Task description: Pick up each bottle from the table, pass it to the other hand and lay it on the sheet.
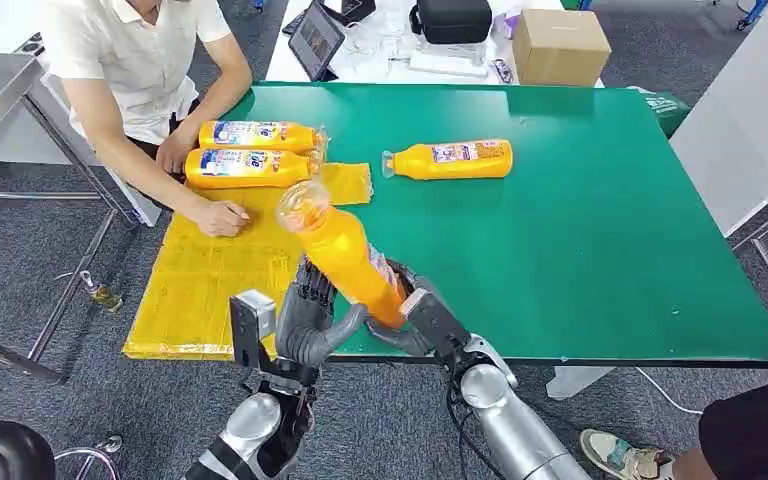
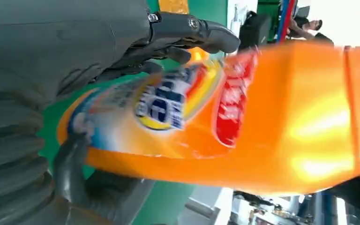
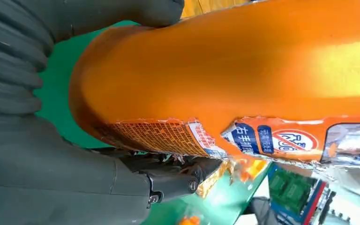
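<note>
While both hands meet at the near edge of the green table (image 1: 600, 250), the handover looks to be the step in hand: from the head view the bottle (image 1: 345, 255) is held up off the table, base low between the two hands and clear cap tilted up and away toward the far left, its long axis leaning over the yellow sheet (image 1: 210, 290). The right hand (image 1: 415, 315) grips the base from the right, and the left hand (image 1: 310, 310) cups it from the left, fingers on the body. Two more bottles (image 1: 250, 152) already lie on the sheet's far end beside a seated person's hand (image 1: 222, 217), and one bottle (image 1: 452, 160) waits on the bare table to the far right, lying sideways with its cap pointing left. From the left wrist view, dark fingers (image 2: 192, 33) and the thumb wrap the labelled body, so that hand is closed on it. From the right wrist view, the thumb (image 3: 122, 11) and fingers also clamp the base. I judge the next move calls for the right hand to let go once the left holds firm, then lay the bottle flat.
</note>
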`<action>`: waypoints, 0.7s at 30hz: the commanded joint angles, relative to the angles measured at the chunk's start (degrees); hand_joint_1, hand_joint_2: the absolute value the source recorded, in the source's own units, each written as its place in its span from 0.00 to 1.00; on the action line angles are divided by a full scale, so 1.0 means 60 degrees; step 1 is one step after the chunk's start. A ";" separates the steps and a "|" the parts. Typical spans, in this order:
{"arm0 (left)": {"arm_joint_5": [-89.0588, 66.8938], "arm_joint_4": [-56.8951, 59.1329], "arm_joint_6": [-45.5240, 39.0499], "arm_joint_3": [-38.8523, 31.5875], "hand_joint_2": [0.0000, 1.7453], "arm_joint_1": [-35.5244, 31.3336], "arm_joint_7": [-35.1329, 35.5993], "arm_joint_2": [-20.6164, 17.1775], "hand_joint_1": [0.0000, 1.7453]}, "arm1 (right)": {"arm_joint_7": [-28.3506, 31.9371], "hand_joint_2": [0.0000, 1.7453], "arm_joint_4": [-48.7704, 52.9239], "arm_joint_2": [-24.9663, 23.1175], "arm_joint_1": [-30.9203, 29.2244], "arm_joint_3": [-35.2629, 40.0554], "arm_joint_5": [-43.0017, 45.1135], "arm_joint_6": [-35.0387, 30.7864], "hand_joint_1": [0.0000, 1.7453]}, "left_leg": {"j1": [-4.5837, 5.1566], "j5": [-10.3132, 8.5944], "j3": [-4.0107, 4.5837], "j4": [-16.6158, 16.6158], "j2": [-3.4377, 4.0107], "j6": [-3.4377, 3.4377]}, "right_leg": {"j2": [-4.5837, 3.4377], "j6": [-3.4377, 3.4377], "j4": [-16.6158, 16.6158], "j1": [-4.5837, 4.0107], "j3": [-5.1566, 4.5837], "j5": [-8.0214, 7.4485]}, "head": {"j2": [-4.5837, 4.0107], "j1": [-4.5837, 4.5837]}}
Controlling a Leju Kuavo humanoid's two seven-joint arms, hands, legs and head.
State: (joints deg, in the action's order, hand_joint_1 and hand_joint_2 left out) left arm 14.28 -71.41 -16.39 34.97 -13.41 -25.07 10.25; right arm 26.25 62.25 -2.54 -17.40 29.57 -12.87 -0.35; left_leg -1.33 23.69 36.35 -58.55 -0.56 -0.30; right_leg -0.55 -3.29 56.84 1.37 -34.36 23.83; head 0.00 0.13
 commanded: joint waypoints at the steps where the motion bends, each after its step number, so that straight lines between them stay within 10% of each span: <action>1: -0.0666 0.1343 -0.0442 0.0167 1.00 -0.0878 -0.0143 0.0172 0.00 | 0.0016 1.00 0.0266 0.0102 -0.0229 0.1095 -0.0257 -0.0010 1.00 | -0.0004 0.0016 -0.0044 0.0005 0.0009 0.0017 | 0.0011 0.0035 -0.0008 -0.0013 0.0046 0.0014 | 0.0000 0.0004; 14: -0.0670 0.0956 0.0026 0.0062 1.00 -0.0713 -0.0285 0.0309 0.00 | 0.0014 1.00 0.0155 0.0053 -0.0255 0.1311 -0.0216 0.0181 1.00 | -0.0002 0.0009 -0.0018 0.0000 0.0007 0.0010 | 0.0005 0.0020 -0.0002 -0.0008 0.0017 0.0007 | 0.0000 0.0000; 15: -0.0201 0.0719 0.0405 -0.0142 1.00 -0.0588 -0.0529 0.0342 1.00 | 0.0015 1.00 0.0152 0.0065 -0.0228 0.1374 -0.0154 0.0302 1.00 | -0.0002 0.0013 -0.0032 0.0001 0.0007 0.0015 | 0.0010 0.0028 -0.0004 -0.0010 0.0031 0.0012 | 0.0000 0.0004; 21: 0.1463 -0.0464 0.1565 -0.0676 1.00 -0.0134 -0.0274 0.0207 1.00 | 0.0020 1.00 -0.0263 0.0116 0.0059 0.1550 0.0231 0.0718 1.00 | -0.0006 0.0024 -0.0041 0.0000 0.0018 0.0017 | 0.0001 0.0031 -0.0008 -0.0015 0.0040 0.0018 | 0.0000 0.0000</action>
State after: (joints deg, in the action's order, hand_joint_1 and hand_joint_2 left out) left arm 16.40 -68.81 -13.28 33.05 -14.88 -28.09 11.04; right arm 26.29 64.59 -2.47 -17.32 33.51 -13.24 0.64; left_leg -1.34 23.69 36.35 -58.55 -0.53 -0.30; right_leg -0.57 -3.29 56.84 1.37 -34.40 23.83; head 0.00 0.13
